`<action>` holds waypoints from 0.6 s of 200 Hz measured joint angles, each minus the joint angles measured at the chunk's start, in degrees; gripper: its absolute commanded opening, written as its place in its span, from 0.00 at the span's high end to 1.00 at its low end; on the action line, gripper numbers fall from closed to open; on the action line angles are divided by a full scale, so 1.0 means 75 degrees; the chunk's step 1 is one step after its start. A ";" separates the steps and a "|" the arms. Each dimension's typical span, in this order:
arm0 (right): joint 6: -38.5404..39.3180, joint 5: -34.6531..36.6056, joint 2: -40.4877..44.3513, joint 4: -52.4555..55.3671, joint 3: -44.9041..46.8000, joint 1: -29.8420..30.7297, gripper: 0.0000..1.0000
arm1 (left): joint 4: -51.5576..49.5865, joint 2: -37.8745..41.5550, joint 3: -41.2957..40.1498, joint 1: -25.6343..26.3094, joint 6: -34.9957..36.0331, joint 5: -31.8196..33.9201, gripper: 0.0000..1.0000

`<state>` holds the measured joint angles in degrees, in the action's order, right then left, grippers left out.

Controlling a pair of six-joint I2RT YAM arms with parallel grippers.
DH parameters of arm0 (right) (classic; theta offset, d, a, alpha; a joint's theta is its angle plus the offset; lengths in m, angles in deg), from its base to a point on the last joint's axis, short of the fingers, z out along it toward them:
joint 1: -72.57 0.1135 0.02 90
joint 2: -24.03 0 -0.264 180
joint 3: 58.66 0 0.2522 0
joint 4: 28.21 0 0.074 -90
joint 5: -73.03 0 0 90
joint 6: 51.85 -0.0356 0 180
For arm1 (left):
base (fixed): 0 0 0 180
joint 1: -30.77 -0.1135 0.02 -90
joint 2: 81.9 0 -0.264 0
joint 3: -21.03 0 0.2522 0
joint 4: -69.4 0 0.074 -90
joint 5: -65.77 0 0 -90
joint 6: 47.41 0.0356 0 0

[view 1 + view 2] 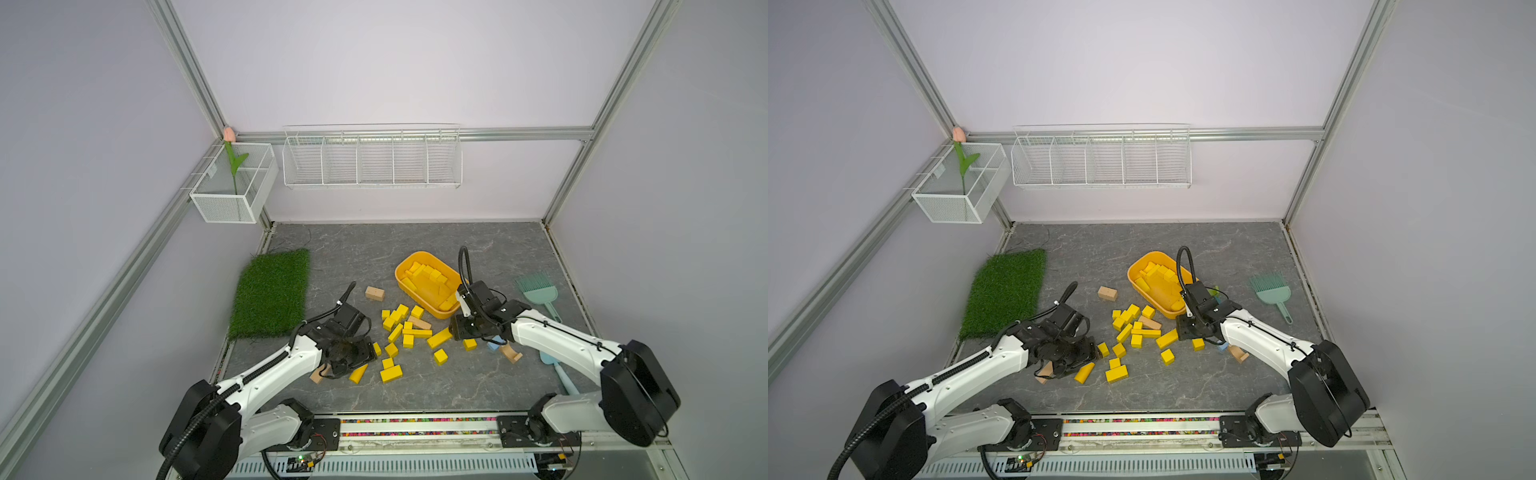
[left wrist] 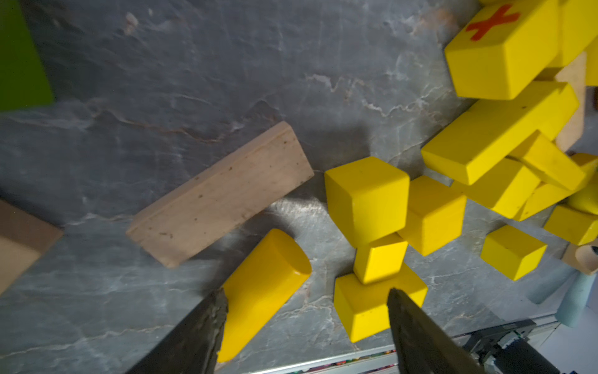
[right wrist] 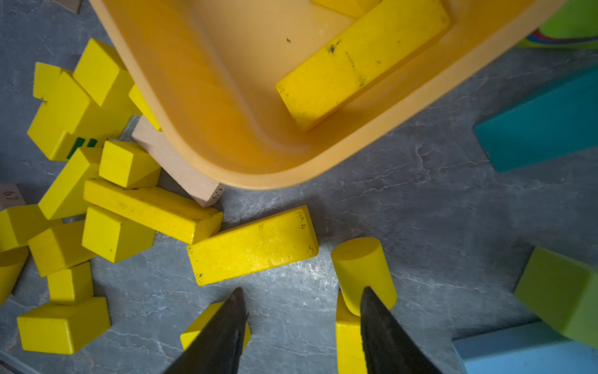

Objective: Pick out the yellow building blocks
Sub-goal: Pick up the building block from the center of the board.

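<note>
Several yellow building blocks [image 1: 405, 328] [image 1: 1138, 328] lie scattered mid-table, and more sit inside the yellow-orange tub [image 1: 398, 277] [image 1: 1130, 276]. My left gripper [image 2: 305, 296] [image 1: 347, 353] hangs open over the pile's near-left edge. A yellow rounded block [image 2: 262, 285] lies against one of its fingers [image 2: 210, 320], a yellow cuboid [image 2: 365, 304] under the other. My right gripper [image 3: 303, 289] [image 1: 467, 328] stands open over yellow blocks beside the tub's near end. A yellow cylinder [image 3: 359, 268] is next to one finger, and a long yellow bar [image 3: 252, 246] lies just ahead.
Plain tan blocks [image 1: 375, 293] [image 2: 220, 197] [image 3: 181, 165] lie among and around the yellow ones. Teal, blue and green blocks [image 3: 543, 126] sit right of the tub. A grass mat [image 1: 270, 291] lies far left, a teal brush [image 1: 536, 291] far right. Wire baskets [image 1: 372, 160] hang on the back wall.
</note>
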<state>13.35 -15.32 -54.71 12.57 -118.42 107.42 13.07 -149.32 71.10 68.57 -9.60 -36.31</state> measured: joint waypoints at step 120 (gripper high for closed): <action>-0.0035 -0.0198 0.0627 -0.0163 0.0545 -0.0265 0.41 | -0.0370 -0.0918 0.0172 0.0877 0.0662 0.0434 0.35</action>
<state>13.09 -16.81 -50.01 11.35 -114.34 105.43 10.30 -156.20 72.39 75.15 -4.64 -33.05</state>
